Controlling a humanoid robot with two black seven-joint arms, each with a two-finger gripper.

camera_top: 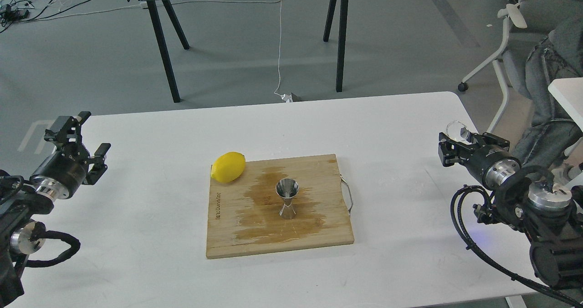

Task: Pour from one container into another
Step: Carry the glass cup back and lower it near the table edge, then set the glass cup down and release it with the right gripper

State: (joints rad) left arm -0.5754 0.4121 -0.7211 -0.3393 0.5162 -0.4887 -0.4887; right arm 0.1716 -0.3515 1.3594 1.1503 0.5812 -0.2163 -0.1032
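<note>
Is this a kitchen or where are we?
Probably a robot lab, not a kitchen. The cutting board with the lemon and steel jigger sits on a plain white table, with floor cables and an office chair behind.

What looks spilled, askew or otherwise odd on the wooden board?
A dark wet stain spreads over the middle of the wooden cutting board, around the base of the shiny steel hourglass jigger: it looks like spilled liquid. The jigger stands upright. The yellow lemon lies half off the board's far-left corner.
</note>
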